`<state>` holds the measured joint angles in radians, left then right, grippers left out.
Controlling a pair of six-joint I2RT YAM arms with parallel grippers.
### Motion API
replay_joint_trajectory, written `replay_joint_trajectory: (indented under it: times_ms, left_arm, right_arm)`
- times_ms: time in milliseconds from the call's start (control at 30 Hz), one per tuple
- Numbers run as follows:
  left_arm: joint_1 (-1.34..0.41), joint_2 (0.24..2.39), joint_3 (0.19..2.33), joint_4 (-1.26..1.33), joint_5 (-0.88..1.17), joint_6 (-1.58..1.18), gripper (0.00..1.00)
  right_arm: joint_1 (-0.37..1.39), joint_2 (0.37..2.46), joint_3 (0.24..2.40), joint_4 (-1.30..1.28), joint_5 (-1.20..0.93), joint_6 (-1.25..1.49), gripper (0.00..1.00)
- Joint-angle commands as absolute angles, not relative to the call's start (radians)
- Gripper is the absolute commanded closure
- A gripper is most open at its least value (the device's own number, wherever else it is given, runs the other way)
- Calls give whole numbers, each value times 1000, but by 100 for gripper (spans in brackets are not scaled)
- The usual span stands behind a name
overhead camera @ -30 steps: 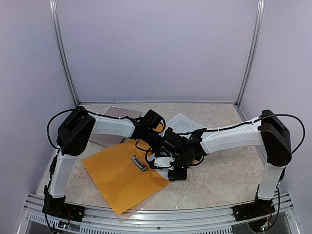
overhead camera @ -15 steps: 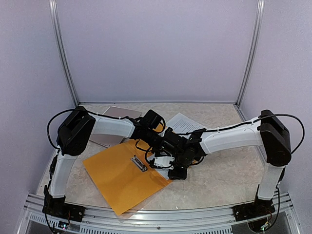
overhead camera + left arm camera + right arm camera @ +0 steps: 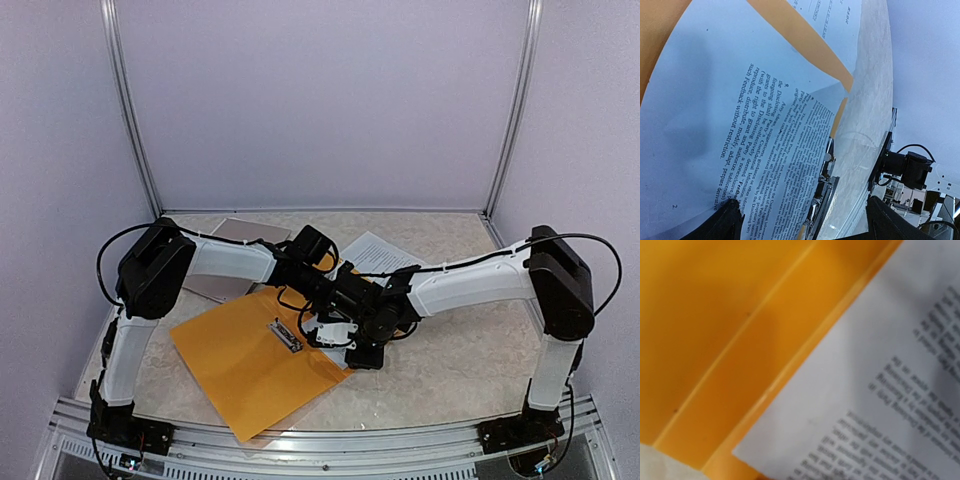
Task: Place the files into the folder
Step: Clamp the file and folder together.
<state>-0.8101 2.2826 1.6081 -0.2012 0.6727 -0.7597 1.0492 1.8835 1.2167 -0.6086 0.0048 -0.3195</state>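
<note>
Left gripper (image 3: pixel 807 222) spread wide over files (image 3: pixel 715 100). Right gripper (image 3: pixel 362 352): grip can't be told; a sheet corner overlaps the folder (image 3: pixel 740 340) edge beneath it.

folder (image 3: pixel 240 370): orange | files (image 3: pixel 705 100): white, black text blocks | table (image 3: pixel 450 360): beige, mottled

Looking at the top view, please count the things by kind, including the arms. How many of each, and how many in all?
Orange folder: 1
Metal clip on it: 1
Printed paper showing: 2 (more may be hidden under the arms)
Grey-brown pad: 1
Robot arms: 2, left arm and right arm
Total: 7
</note>
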Motion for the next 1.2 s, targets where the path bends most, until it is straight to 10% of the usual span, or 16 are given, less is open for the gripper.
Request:
replay_joint_trajectory:
  times_ms: [0, 1167]
  left_arm:
    - [-806, 2291, 1558, -236, 641, -772, 18]
    - [-805, 2279, 1552, -264, 618, -757, 21]
  right_arm:
    - [1038, 1910, 1212, -633, 3, -324, 71]
    - [1030, 1727, 1205, -704, 111, -261, 87]
